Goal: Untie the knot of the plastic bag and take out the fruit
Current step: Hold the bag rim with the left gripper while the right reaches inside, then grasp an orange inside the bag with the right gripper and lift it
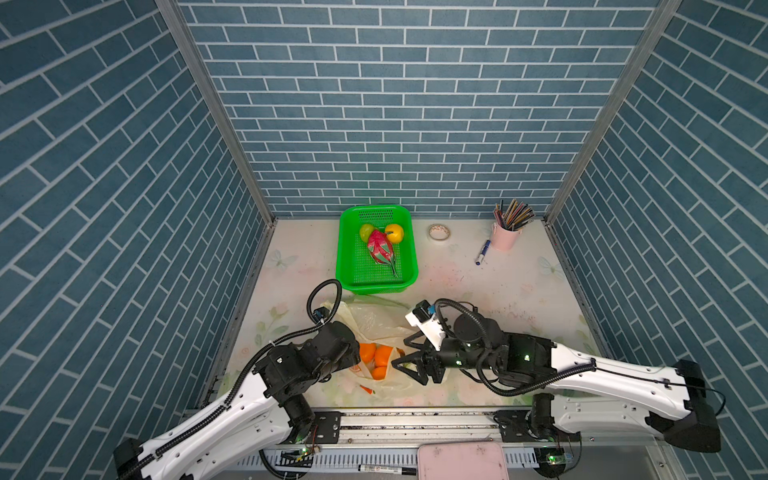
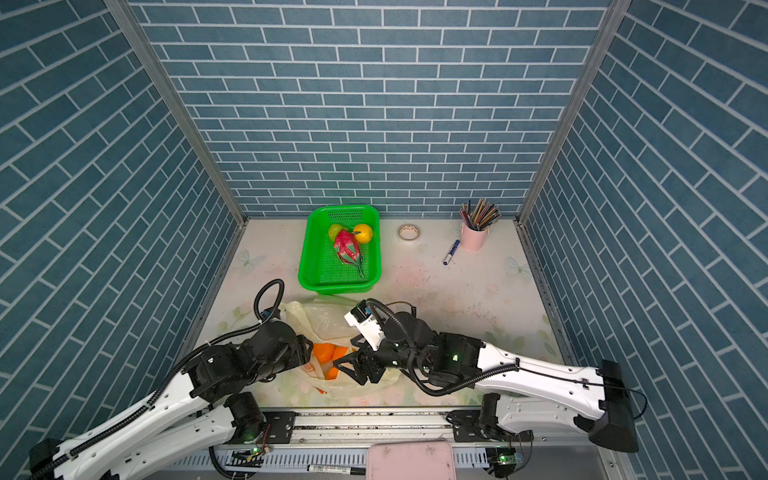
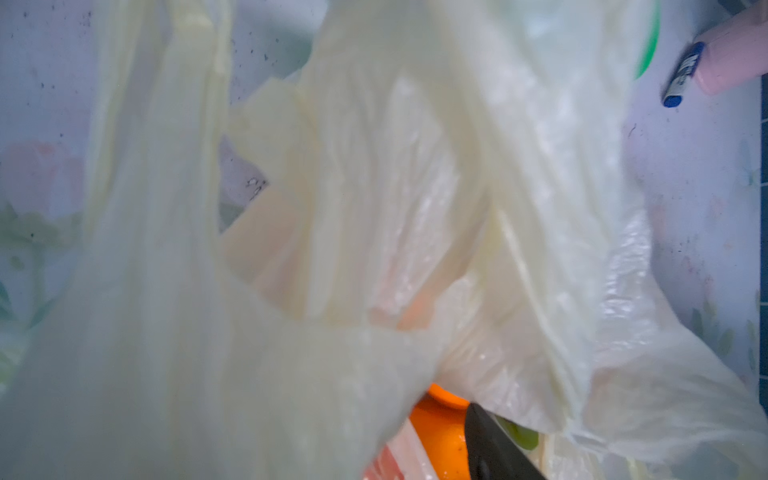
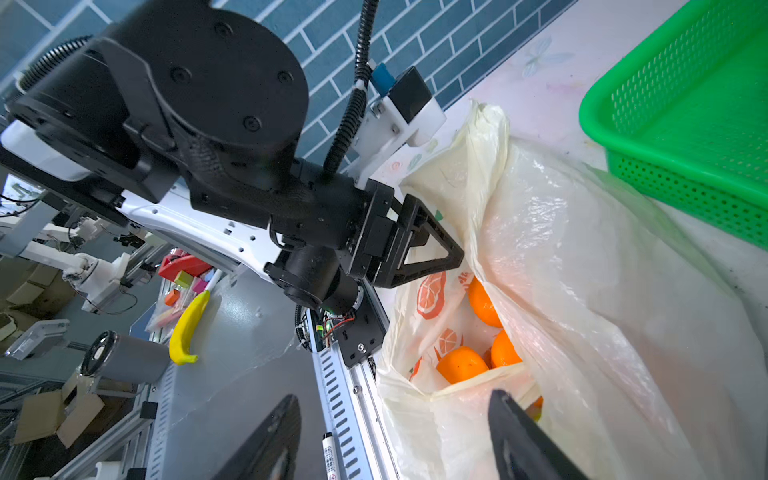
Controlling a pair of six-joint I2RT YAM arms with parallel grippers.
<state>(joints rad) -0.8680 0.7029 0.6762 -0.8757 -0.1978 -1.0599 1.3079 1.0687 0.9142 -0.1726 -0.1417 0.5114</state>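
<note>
Open surface [image 1: 498,291] lies right of the basket [image 1: 376,286]. The plastic bag [image 1: 374,320] sits near the front edge; left claw [image 4: 440,245] and right claw [image 1: 401,352] (both released) flank its mouth.

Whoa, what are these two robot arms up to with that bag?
They seem to be unloading a plastic bag into a green basket. The bag lies open with oranges inside. A dragon fruit, a yellow fruit and a green fruit sit in the basket. The right gripper, open, is at the bag's mouth; the left gripper is at its opposite edge.
</note>
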